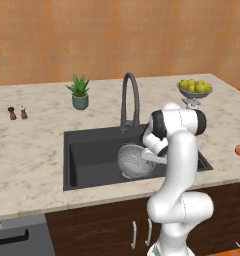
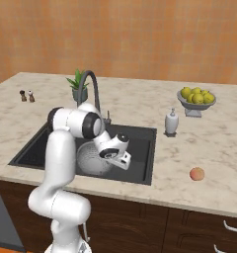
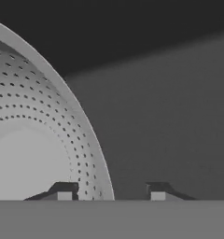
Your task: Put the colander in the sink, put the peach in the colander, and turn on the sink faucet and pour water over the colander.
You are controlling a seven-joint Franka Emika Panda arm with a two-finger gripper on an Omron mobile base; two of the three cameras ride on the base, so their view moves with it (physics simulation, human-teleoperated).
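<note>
Inside sink (image 1: 74, 150), toward the front half: colander (image 1: 134, 161), silver-grey, perforated, resting on the dark basin floor, empty. Same colander (image 2: 93, 159) seen from the other side, partly behind the arm's wrist.

Over colander rim: gripper (image 3: 111, 191), fingertips (image 3: 64, 190) parted, one tip over the perforated wall, the other over bare sink floor, rim running between them. Jaws partly apart, not pressed on the rim; contact with it cannot be told.

Behind sink, at the back edge: sink faucet (image 1: 129, 100), dark gooseneck, spout arching over the basin; no water visible.

Right of sink, on the counter near the front edge: peach (image 2: 197, 174), reddish-orange, well apart from the colander.

Right of sink, just beside the rim: soap dispenser (image 2: 171, 122), white.

Further right of sink, toward the back: footed bowl (image 2: 196, 104) of yellow-green fruit.

Behind sink, left of faucet: potted plant (image 1: 80, 92).

Far left of sink: two small shakers (image 1: 17, 113).
</note>
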